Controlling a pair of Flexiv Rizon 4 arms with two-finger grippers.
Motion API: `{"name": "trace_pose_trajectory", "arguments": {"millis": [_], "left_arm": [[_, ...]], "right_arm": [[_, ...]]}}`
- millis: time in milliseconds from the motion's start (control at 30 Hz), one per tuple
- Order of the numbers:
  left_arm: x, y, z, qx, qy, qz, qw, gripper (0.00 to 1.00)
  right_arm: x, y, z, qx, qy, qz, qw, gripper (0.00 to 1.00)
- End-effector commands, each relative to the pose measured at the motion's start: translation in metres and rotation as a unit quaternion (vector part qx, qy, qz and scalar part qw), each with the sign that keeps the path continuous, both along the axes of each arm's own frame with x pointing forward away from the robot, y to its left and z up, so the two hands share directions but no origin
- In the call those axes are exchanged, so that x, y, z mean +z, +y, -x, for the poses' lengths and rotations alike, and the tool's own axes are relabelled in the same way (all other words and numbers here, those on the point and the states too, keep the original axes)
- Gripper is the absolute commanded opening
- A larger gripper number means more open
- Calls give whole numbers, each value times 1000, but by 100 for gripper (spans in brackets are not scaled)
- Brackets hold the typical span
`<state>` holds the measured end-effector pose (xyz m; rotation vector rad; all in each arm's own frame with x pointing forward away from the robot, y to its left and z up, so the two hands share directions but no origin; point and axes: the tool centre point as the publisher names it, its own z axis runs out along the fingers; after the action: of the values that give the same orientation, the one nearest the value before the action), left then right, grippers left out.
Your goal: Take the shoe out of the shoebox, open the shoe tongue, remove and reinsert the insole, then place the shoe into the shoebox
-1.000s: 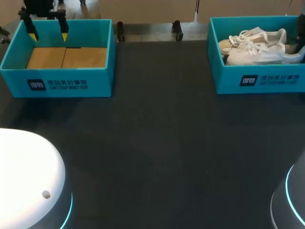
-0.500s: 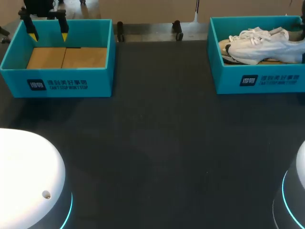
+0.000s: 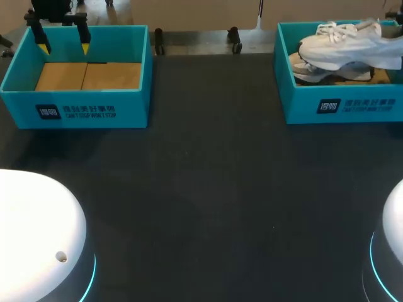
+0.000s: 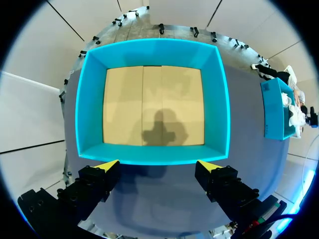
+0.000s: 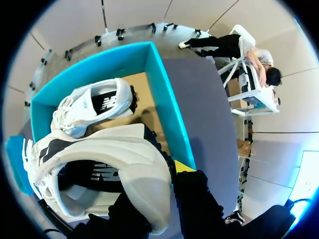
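A white sneaker (image 3: pixel 349 45) hangs above the right teal shoebox (image 3: pixel 343 108), toe toward the table's middle. My right gripper (image 5: pixel 163 185) is shut on its heel (image 5: pixel 144 199), one finger inside the shoe, the yellow-tipped finger (image 5: pixel 183 167) outside; in the head view that gripper is out of sight. A second white sneaker (image 3: pixel 318 70) lies on the box floor, and is the sneaker (image 5: pixel 94 107) ahead of the held shoe (image 5: pixel 99 164) in the wrist view. My left gripper (image 3: pixel 63 44) stands open over the near wall of the left box (image 3: pixel 82 112).
The left teal box (image 4: pixel 152 155) holds only a tan cardboard floor (image 4: pixel 152 104), just ahead of my open left gripper (image 4: pixel 157 168). The dark table (image 3: pixel 208 189) stretches between the two boxes. The right shoebox's near wall (image 5: pixel 167 107) lies beside the held shoe.
The sneaker has risen out of the right shoebox in my right gripper, uncovering the second sneaker beneath it. The left arm has kept still.
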<state>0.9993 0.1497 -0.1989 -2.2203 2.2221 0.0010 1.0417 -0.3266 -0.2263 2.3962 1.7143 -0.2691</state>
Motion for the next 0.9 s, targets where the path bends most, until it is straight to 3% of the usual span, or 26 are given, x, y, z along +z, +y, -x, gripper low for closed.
{"name": "trace_pose_trajectory", "arguments": {"millis": [33,600,900], "left_arm": [[0,0,0,0,0,0,1000,100],[0,0,0,0,0,0,1000,100],[0,0,0,0,0,0,1000,100]], "right_arm": [[26,13,21,-2,-16,9,1000,0],[73,91,96,-28,-51,34,998,0],[73,91,96,-28,-51,34,998,0]]}}
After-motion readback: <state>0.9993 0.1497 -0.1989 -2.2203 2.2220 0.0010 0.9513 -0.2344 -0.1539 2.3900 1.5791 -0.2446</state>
